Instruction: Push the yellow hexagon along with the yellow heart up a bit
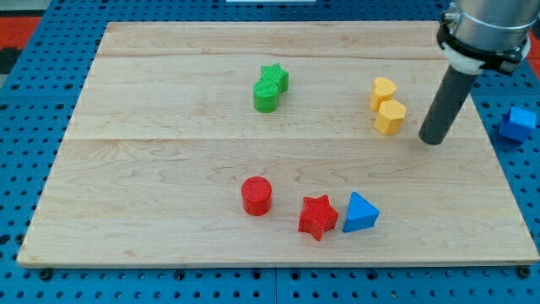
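The yellow hexagon [390,117] lies on the wooden board at the view's right. The yellow heart [382,91] sits just above it, touching it. My rod comes down from the view's top right corner. My tip [431,140] rests on the board to the right of the hexagon and slightly below it, a short gap away, touching neither yellow block.
A green star [274,77] and a green cylinder [266,96] touch at the upper middle. A red cylinder [256,196], a red star [317,217] and a blue triangle [360,212] lie near the bottom. A blue block [517,123] lies off the board [152,127], at the right.
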Robot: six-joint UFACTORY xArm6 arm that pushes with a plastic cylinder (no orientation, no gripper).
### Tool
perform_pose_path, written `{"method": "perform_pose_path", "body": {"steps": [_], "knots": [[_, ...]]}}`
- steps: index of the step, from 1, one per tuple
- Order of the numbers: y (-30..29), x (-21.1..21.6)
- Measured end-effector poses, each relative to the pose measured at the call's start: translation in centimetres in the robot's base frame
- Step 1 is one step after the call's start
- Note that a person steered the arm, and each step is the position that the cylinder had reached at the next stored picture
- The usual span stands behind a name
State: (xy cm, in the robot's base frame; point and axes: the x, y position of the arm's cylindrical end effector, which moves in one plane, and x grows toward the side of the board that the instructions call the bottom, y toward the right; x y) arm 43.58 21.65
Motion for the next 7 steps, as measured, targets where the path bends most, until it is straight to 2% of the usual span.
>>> {"method": "perform_pose_path", "body": {"steps": [1, 2, 3, 4, 5, 6, 7], "knots": [[-1.0, -2.9], [0.8, -1.3], [-1.4, 1.2], [-3.6, 1.8], [-4.9, -1.6], [-2.0, -1.0], [7.7, 6.8]]}}
